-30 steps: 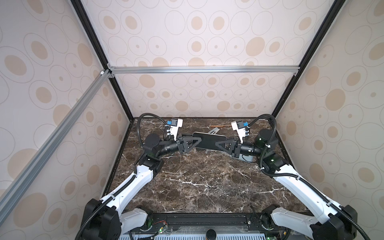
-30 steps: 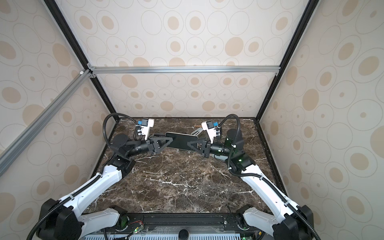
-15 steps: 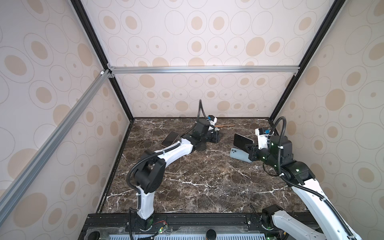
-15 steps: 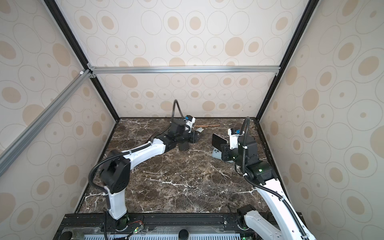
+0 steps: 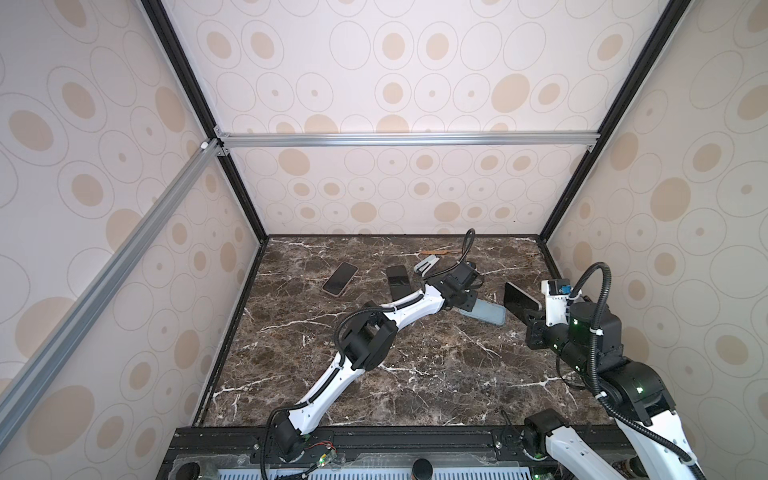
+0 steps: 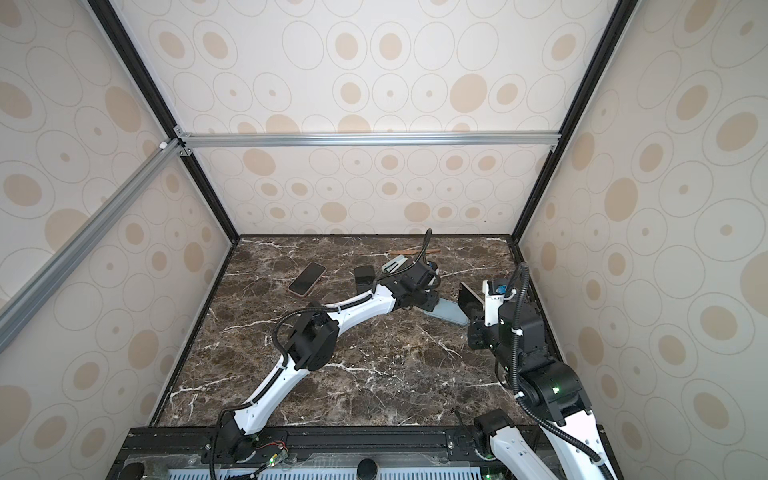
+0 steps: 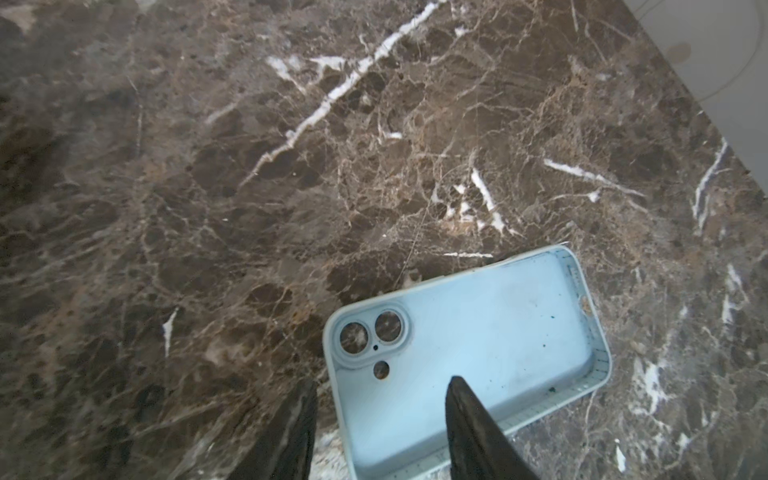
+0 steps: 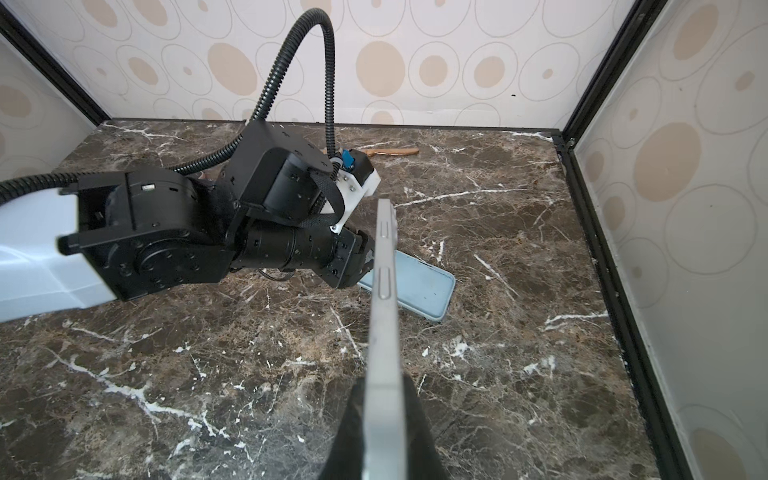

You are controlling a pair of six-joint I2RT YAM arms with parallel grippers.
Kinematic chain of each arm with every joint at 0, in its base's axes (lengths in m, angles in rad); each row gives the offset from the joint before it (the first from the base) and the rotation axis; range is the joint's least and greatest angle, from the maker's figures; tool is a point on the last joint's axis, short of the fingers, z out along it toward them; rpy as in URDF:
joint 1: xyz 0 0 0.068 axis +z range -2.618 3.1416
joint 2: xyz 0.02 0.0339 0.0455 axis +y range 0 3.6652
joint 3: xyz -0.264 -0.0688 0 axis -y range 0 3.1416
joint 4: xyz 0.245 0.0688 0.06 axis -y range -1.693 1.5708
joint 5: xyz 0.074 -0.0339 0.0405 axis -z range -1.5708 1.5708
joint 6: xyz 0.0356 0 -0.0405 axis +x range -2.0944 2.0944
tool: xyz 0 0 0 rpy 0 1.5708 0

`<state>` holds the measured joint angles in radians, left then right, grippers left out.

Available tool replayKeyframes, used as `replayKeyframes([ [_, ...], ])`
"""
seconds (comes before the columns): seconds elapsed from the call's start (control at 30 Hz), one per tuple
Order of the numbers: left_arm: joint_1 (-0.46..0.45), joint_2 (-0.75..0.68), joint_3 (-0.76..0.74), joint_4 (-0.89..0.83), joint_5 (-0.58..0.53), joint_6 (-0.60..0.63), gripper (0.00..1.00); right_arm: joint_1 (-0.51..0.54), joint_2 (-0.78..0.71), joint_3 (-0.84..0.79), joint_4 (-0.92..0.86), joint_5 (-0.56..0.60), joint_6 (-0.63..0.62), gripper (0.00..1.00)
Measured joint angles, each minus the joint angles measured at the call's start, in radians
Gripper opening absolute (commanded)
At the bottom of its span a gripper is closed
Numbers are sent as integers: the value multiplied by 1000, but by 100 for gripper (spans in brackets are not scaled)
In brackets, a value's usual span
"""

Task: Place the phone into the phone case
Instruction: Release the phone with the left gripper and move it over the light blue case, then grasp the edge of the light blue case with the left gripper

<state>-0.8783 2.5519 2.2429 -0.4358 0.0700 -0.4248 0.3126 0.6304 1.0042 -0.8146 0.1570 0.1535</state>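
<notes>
Left wrist view: phone case (image 7: 478, 332) is seen lying flat on the marble table (image 7: 374, 166), open side up, with the camera cutouts at the gripper end. Left gripper (image 7: 382, 384) is set astride that end wall with jaws apart: one finger (image 7: 469, 415) is over the inside of the case, the other outside over the table. Nothing is clamped. Tip contact with the case cannot be told.

Right wrist view: phone (image 8: 384, 311) is pinched at one end by the right gripper (image 8: 384, 415), jaws closed on it. It is seen edge-on, side buttons visible.

In both top views the phone (image 5: 518, 300) (image 6: 469, 296) is held off the table, tilted, screen dark, just beside the right-hand end of the case (image 5: 486, 313) (image 6: 451, 311). Further left, a pink-edged phone (image 5: 340, 278) and a dark phone (image 5: 398, 281) are laid flat.
</notes>
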Motion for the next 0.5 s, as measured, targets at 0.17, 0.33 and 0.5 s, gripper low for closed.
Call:
replayKeyframes([
  [0.17,-5,6,7,-39,-19,0,48,0,-9,-3,-21,4,-5,0],
  [0.33,-5,14,7,-53,-27,0,46,0,-9,-4,-34,0,-4,0],
  [0.5,-6,32,8,-52,-23,0,44,0,-19,-4,-36,11,-15,0],
])
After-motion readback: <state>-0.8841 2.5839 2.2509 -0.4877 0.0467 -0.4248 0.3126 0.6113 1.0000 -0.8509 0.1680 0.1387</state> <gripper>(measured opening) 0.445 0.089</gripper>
